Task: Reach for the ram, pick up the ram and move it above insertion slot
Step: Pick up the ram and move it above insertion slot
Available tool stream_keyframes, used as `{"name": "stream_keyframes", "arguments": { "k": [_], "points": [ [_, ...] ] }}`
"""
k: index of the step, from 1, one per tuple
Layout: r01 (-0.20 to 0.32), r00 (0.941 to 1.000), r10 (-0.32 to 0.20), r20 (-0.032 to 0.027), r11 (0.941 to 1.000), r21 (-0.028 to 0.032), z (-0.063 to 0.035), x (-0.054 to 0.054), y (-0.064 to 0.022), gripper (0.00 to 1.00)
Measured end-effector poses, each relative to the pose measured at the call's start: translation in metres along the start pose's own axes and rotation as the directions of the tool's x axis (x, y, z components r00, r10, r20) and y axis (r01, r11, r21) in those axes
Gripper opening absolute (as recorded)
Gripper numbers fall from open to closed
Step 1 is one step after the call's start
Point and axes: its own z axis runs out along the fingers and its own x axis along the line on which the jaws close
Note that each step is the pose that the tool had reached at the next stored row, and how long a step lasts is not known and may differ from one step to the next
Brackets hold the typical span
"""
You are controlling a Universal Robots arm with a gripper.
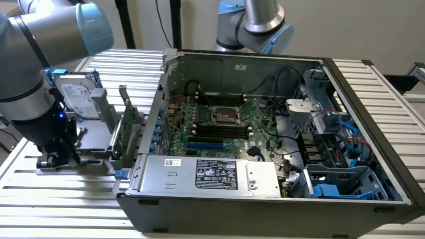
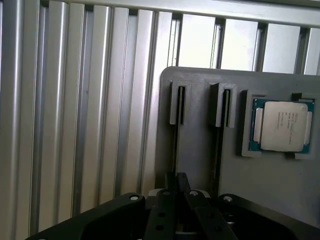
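In the wrist view the ram (image 2: 175, 142) shows edge-on as a thin dark strip standing in a slot of the grey holder (image 2: 280, 190). My gripper (image 2: 176, 181) sits over its near end, the two black fingers drawn together with nothing between them. In the exterior view the gripper (image 1: 54, 157) is low over the same grey holder (image 1: 93, 167), at that view's left, outside the open computer case (image 1: 265, 56). The black memory slots (image 1: 219, 132) lie on the motherboard inside the case, well to the exterior view's right of the gripper.
A square silver processor (image 2: 281, 125) lies in a recess of the holder beside a second slot (image 2: 222, 107). A hard drive (image 1: 76, 97) and a green expansion card (image 1: 126, 127) stand between gripper and case. A second arm (image 1: 256, 25) rises behind the case.
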Motion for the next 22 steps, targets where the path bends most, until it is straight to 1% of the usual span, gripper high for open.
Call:
{"name": "stream_keyframes", "arguments": {
  "k": [7, 15, 17, 19, 22],
  "points": [
    [-0.004, 1.0, 0.004, 0.0019, 1.0, 0.0005, 0.0001, 0.0, -0.0004, 0.13],
    [-0.058, 0.9983, 0.058, 0.0025, 0.9983, 0.0011, 0.0002, 0.0, -0.0005, 0.13],
    [-0.06, 0.9982, 0.06, 0.0026, 0.9982, 0.0012, -0.0001, 0.0, -0.0005, 0.13],
    [-0.061, 0.9982, 0.061, 0.0039, 0.9982, 0.002, -0.0013, -0.0001, -0.0005, 0.13],
    [-0.061, 0.9982, 0.061, 0.0045, 0.9982, 0.001, -0.0071, -0.0001, -0.0006, 0.13]
  ]
}}
